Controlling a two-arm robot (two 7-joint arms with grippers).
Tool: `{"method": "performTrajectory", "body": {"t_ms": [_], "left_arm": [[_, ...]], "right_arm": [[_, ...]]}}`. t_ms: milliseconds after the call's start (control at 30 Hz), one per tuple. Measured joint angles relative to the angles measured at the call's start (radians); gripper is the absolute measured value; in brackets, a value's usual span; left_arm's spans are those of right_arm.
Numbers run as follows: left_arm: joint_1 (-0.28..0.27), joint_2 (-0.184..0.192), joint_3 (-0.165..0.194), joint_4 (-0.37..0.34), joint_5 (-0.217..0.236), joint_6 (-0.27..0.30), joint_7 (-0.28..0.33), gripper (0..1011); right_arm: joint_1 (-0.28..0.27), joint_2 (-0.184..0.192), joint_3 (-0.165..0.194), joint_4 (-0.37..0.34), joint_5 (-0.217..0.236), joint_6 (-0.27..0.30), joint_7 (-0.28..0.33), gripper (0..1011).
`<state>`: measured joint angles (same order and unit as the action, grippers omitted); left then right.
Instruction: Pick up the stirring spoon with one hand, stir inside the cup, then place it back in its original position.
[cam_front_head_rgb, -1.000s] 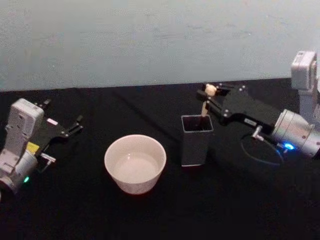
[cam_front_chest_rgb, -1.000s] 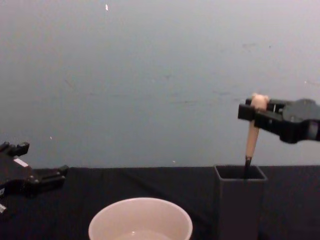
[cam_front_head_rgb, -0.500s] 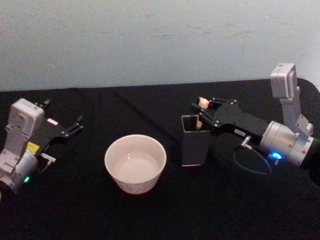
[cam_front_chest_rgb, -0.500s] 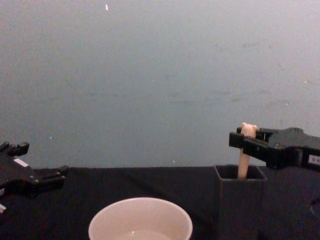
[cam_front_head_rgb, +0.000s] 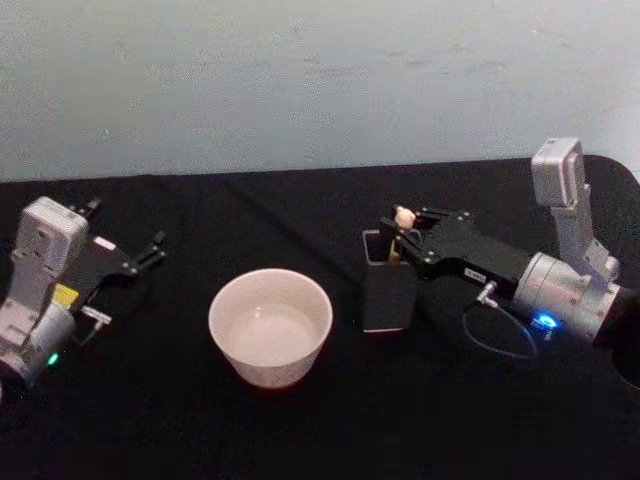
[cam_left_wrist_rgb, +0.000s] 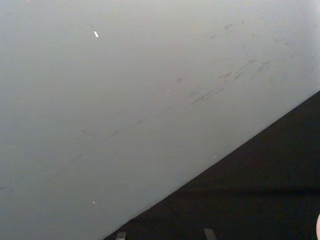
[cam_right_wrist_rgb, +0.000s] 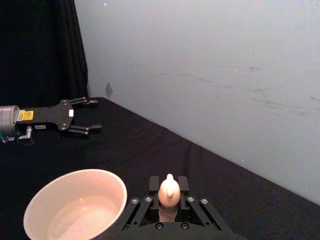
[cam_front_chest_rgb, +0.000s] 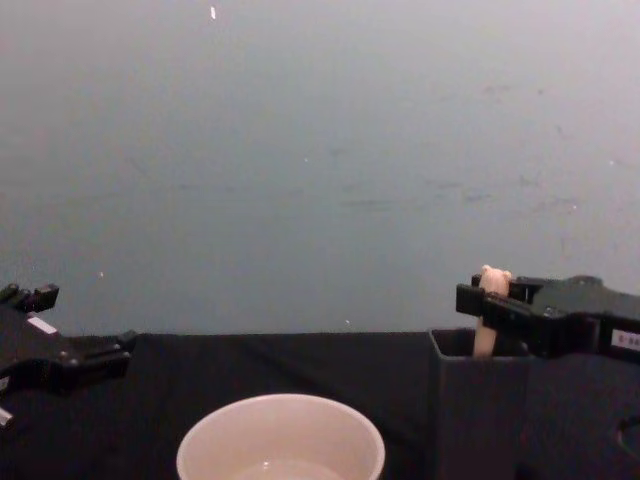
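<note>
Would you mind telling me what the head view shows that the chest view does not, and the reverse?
Head view alone: the whole inside of the cup, the holder's whole height, and the right arm's silver wrist. Chest view alone: side on, how little of the stirring spoon stands above the holder's rim. Both: the right claw shut on the spoon's bear-headed handle above the holder, and the left claw parked, open, at the left.

Matt and glossy surfaces
The cup (cam_front_head_rgb: 270, 325) looks smooth and glossy; the counter (cam_front_head_rgb: 300, 430) has matt black cloth; the holder (cam_front_head_rgb: 388, 290) is matt grey.
</note>
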<state>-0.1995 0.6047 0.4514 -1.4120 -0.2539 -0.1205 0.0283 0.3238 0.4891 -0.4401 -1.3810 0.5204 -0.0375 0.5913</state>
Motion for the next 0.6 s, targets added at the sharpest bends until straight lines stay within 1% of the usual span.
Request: {"method": "performTrajectory", "body": {"t_ms": [167, 600], "left_arm": [[0.0, 0.0, 0.0, 0.0, 0.0, 0.0, 0.0, 1001], [0.0, 0.0, 0.0, 0.0, 0.0, 0.0, 0.0, 1001]], "right_arm": [[-0.001, -0.004, 0.0, 0.002, -0.011, 0.0, -0.009, 212], [-0.001, -0.003, 0.0, 0.002, -0.01, 0.0, -0.007, 212]]}}
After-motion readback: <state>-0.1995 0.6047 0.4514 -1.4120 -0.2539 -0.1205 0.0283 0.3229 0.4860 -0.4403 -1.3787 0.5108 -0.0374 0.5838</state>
